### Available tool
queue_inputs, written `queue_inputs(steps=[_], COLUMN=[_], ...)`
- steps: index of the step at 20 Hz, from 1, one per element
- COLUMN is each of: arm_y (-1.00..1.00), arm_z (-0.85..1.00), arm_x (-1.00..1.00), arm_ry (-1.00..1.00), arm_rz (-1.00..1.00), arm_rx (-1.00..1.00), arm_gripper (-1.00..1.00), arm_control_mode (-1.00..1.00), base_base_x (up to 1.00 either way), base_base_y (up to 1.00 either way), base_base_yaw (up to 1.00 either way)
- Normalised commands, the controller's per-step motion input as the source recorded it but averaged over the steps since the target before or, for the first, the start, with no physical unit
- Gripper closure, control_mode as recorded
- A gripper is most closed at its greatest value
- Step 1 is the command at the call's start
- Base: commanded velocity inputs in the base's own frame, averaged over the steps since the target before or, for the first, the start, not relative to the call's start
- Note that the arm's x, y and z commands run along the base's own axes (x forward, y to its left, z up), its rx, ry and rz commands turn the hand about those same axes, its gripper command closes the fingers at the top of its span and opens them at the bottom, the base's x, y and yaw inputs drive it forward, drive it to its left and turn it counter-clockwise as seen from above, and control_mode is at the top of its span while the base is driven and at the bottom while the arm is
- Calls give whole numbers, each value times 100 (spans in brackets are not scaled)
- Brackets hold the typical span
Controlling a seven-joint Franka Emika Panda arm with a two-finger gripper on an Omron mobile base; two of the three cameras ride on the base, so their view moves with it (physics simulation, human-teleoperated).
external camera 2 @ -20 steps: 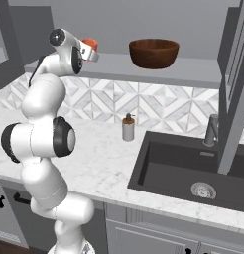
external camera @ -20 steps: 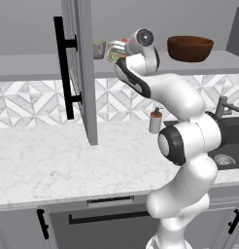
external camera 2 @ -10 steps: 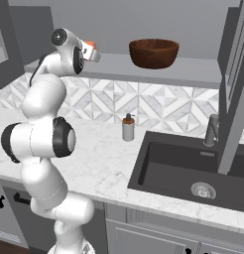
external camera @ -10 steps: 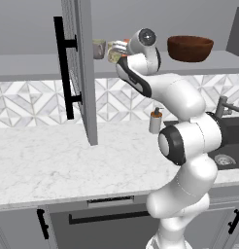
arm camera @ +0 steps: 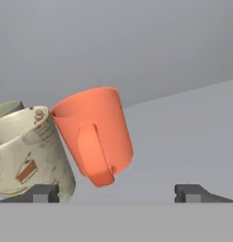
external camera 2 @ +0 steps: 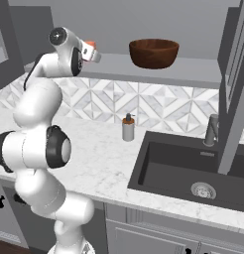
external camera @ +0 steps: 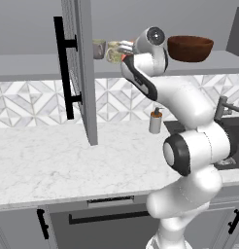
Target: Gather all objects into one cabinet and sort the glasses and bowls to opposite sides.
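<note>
Placing step at its release: jaws spread wide, grasping nothing. Orange cup sits on the cabinet shelf, beside the cream mug, bowl opposite. Next: back out straight.

Orange cup upright beside cream patterned mug, grey cup behind, brown bowl on shelf

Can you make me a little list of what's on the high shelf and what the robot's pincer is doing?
shelf: grey cabinet shelf, door open
orange cup: upright on the shelf, handle facing the camera
cream cup: touching the orange cup's side
grey cup: behind the cream cup
bowl: dark brown, at the far side from the cups
pincer: open, tips wide apart, gripping nothing
</note>
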Motion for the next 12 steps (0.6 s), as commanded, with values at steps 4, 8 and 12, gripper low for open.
queue_inputs(steps=[4,8,12], arm_y=[-11,0,0], arm_z=[8,3,0], arm_x=[-86,-96,-100], arm_ry=[-3,-4,-12], arm_rz=[6,10,22], arm_rx=[0,0,-4], arm_gripper=[-100,-100,-100], arm_control_mode=[-100,-100,-100], base_base_x=[0,0,0], base_base_y=[0,0,0], base_base_yaw=[0,0,0])
